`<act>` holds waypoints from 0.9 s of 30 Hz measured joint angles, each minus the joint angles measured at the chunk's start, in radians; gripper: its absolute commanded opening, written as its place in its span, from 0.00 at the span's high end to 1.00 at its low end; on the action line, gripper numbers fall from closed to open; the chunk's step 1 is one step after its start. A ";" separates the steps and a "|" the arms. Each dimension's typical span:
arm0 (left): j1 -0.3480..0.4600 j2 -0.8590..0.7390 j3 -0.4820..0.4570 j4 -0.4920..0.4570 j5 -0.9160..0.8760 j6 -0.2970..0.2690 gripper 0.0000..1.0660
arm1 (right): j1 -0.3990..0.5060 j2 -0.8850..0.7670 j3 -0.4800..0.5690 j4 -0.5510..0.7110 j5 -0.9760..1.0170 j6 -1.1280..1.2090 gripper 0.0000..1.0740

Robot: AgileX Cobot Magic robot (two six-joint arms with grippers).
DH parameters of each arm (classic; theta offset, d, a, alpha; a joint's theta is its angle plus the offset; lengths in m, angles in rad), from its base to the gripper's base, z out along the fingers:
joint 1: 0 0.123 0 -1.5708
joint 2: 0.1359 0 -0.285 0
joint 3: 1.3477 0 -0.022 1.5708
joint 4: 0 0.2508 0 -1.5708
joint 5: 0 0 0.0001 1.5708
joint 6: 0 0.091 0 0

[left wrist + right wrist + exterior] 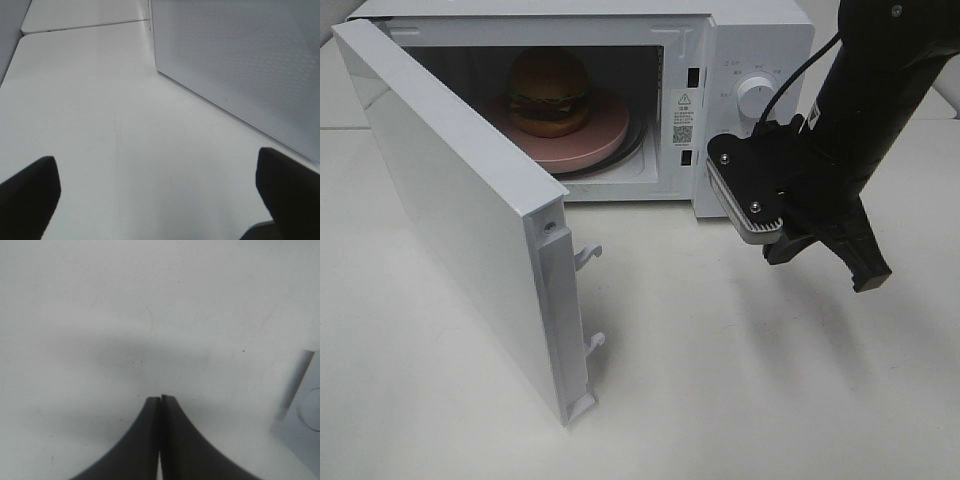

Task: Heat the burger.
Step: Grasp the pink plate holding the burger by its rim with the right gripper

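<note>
The burger [549, 91], with its glossy brown bun and green lettuce, sits on a pink plate [582, 140] inside the open white microwave [750, 60]. The microwave door [450, 200] stands swung out toward the front left. My right gripper [865, 275] hangs over the table in front of the microwave's control panel, shut with nothing in it; its fingertips [160, 402] press together above bare table. My left gripper [160, 195] is out of the high view; its wrist view shows both fingers [30, 192] wide apart over the table beside the perforated door face [240, 55].
A control knob [756, 97] sits on the microwave's right panel. Two door latch hooks [588, 256] stick out of the door's free edge. White table [720, 380] stretches in front of the microwave.
</note>
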 measured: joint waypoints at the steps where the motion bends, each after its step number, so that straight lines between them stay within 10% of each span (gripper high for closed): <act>1: 0.000 0.000 0.000 0.000 0.000 0.000 0.06 | 0.000 0.000 0.000 0.000 -0.005 -0.008 0.93; 8: 0.000 0.000 0.000 0.000 0.000 0.000 0.06 | 0.020 0.000 0.000 -0.002 -0.068 -0.036 0.70; 15: 0.000 0.000 0.000 0.000 0.000 0.000 0.06 | 0.080 0.000 -0.009 -0.001 -0.204 0.023 0.16; 27: 0.000 0.000 0.000 0.000 0.000 0.000 0.06 | 0.098 0.000 -0.076 -0.030 -0.311 0.106 0.12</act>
